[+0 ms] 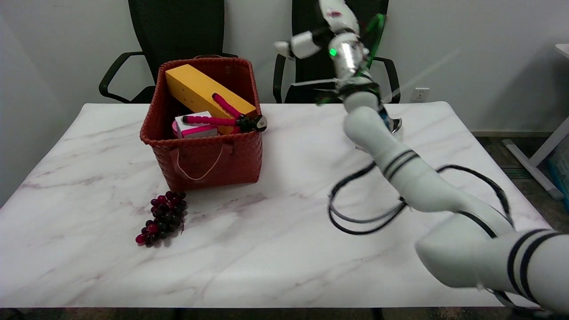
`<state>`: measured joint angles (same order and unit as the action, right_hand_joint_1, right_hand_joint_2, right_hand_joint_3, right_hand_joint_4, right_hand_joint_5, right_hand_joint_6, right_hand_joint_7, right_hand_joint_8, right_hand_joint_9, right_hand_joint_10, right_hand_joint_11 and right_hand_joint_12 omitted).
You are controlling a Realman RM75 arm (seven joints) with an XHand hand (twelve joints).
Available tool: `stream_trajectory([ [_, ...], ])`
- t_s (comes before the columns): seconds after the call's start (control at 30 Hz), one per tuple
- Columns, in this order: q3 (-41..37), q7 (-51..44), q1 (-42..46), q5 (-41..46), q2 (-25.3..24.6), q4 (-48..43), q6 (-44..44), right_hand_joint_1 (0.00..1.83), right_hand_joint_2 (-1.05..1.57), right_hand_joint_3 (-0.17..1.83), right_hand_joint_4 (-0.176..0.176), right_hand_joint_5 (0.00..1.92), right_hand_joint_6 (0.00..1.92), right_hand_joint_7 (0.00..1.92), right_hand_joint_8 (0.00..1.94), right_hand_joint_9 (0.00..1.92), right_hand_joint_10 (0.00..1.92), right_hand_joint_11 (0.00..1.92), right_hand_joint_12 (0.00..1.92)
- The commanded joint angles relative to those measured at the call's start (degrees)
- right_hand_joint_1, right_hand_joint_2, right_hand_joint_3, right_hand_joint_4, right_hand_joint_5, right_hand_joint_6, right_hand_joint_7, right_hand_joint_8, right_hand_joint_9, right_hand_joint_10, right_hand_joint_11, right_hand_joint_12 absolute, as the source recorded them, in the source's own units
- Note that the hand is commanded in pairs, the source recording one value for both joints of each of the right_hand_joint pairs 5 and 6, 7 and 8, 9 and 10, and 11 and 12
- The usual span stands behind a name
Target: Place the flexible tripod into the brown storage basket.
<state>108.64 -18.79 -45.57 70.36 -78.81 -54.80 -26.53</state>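
Fingers of the right hand (326, 31) blurred, raised high near the top edge above the worktop's far side; can't tell if spread or curled, nothing seen held. White right arm (400, 169) reaches up from lower right. Pink-legged flexible tripod with black head (231, 119) lies inside the brown woven storage basket (206, 160), on a yellow box (200, 91) and white-pink box (195, 129). Dark red grape bunch (163, 218) on white marble worktop (266, 249), in front of basket.

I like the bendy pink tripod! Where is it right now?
In the head view the flexible tripod lies inside the brown storage basket at the table's left back, resting on the yellow box and a pink-and-white box.
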Motion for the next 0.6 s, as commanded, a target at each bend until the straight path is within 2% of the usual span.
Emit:
stream_trajectory([
  [0.03, -18.6, -29.1, 37.2, 20.3, 22.2, -31.4, 2.9, 1.14, 0.19, 0.62, 0.000, 0.08, 0.08, 0.00, 0.00, 0.07, 0.07, 0.16, 0.16],
  [0.17, -23.4, -30.5, 44.0, 20.0, 21.4, -36.0, 4.6, 1.17, 0.16, 0.65, 0.000, 0.07, 0.07, 0.00, 0.00, 0.08, 0.08, 0.17, 0.17],
  [0.6, -22.2, -30.4, 50.1, 18.0, 20.7, -41.8, 4.9, 1.23, 0.09, 0.85, 0.000, 0.06, 0.06, 0.00, 0.00, 0.10, 0.10, 0.20, 0.20],
])
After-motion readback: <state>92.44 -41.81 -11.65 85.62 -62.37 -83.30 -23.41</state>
